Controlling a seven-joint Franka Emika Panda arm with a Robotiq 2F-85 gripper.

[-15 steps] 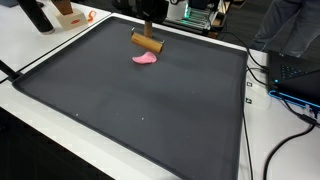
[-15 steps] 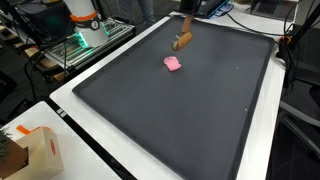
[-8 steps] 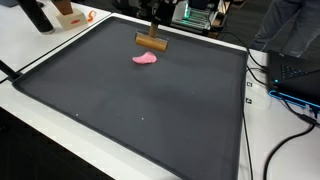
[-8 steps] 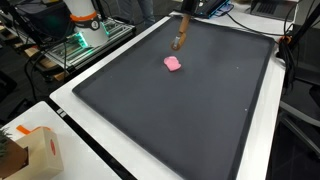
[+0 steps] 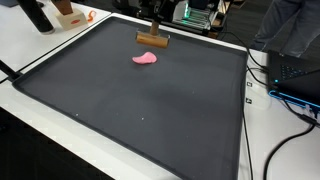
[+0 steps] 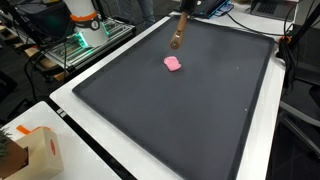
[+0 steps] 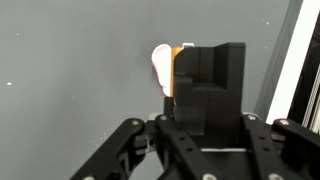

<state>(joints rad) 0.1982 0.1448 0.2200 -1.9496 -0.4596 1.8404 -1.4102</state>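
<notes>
The jaws are clamped on the handle of a short brown wooden cylinder (image 5: 152,40), which hangs crosswise under them, clear of the black matted surface (image 5: 140,115). A small pink soft lump (image 6: 173,63) lies on the surface just below and to one side of the jaws. The handle could twist or slide in the grip, and the cylinder drop and roll away. A careless descent could set it down on the pink lump or shove the lump aside. The jaws' own body blocks much of the wrist view, so clearance there is hard to judge.
</notes>
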